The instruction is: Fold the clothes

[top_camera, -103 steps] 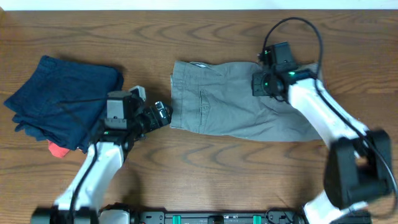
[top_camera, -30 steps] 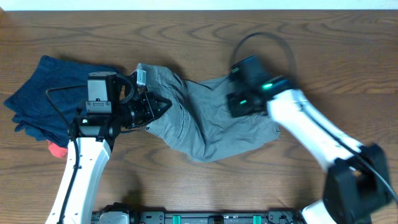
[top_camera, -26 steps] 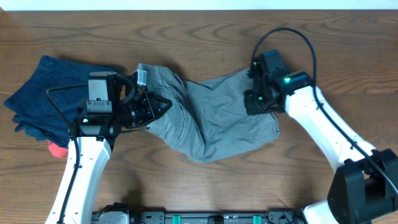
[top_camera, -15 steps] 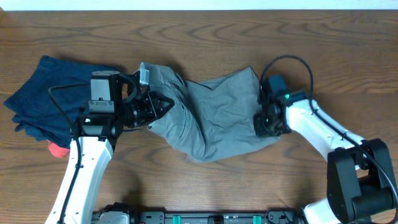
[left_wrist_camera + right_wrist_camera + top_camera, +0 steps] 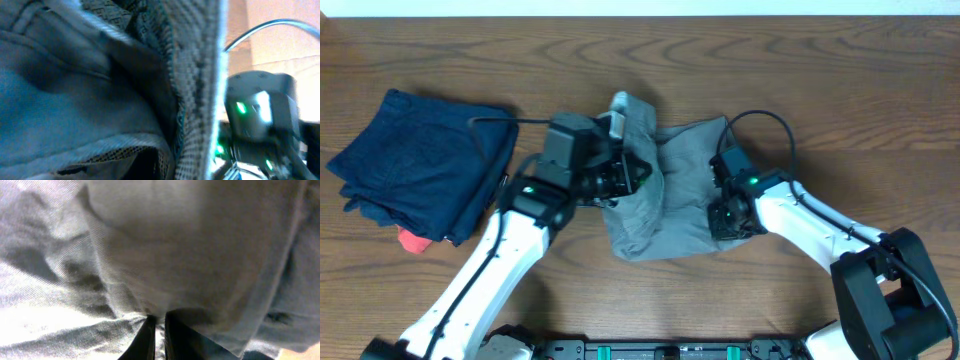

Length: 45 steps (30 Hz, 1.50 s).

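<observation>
The clothes are grey shorts (image 5: 672,218), bunched in a narrow heap at the table's middle. One end is lifted and draped over the rest, its light lining (image 5: 619,103) showing at the top. My left gripper (image 5: 638,176) is shut on that lifted end. Grey weave (image 5: 75,90) fills the left wrist view and hides the fingers. My right gripper (image 5: 723,218) presses on the heap's right side. In the right wrist view my right gripper (image 5: 159,330) is shut on a thin fold of the shorts (image 5: 190,245).
A folded navy-blue garment (image 5: 420,165) lies at the left, with a small red cloth (image 5: 412,240) poking out beneath its front corner. The right arm's body with green lights (image 5: 260,110) stands close beside the left gripper. Bare wooden table (image 5: 860,110) surrounds the heap.
My left gripper has swung right, carrying its end of the shorts over the rest. The right gripper has moved back toward me and down. The shorts have gone from spread wide to a narrow doubled heap.
</observation>
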Tool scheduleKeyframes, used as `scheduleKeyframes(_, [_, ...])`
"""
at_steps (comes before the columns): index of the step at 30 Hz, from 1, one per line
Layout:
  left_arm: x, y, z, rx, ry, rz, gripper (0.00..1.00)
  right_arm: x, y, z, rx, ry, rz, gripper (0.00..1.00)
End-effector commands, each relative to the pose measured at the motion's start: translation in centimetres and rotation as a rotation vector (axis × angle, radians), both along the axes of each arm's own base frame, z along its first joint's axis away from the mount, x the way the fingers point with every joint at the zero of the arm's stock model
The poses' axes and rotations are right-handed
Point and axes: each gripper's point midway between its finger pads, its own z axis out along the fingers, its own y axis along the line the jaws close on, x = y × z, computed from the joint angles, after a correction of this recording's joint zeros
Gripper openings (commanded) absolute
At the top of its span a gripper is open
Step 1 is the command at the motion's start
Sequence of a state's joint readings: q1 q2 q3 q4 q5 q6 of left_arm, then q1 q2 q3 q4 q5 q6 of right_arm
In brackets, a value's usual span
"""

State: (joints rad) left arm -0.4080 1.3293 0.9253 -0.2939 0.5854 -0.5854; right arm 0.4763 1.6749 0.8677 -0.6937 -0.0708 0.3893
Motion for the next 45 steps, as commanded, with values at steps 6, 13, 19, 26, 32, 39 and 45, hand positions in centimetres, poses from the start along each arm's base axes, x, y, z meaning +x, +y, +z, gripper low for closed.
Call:
scheduleKeyframes(6, [-0.5,-4.2,-1.8,-0.01,0.042,-0.068,0.07,-3.3,1.7,-1.4,0.011,0.093,0.005,0.1])
scheduleKeyframes(13, [-1.4,-4.9,-2.2,0.0,0.06,-0.095,0.09,-2.6,1.1,-1.4,0.006,0.08,-0.02,0.1])
scheduleKeyframes(19, [-2.1,-5.5,-1.0,-0.067,0.06,-0.158,0.52,0.3,-1.1,1.0,-0.047,0.005,-0.092,0.11])
scheduleKeyframes(26, [3.7,0.9,-0.9,0.035,-0.06,0.073,0.54,8.1,-5.5,13.3,-0.046,-0.291,-0.224,0.11])
scheduleKeyframes(32, [8.3,5.3,-2.9,0.252,-0.204,0.224,0.59,9.5,0.9,18.7,0.277,-0.411,0.032,0.12])
scheduleKeyframes(39, [10.3,4.6,-8.2,0.287,-0.164,0.202,0.6,6.8,5.7,14.2,0.346,-0.265,0.172,0.13])
scheduleKeyframes(45, [9.2,4.1,-13.7,0.307,-0.026,0.146,0.65,3.3,7.3,7.9,0.281,-0.05,0.227,0.13])
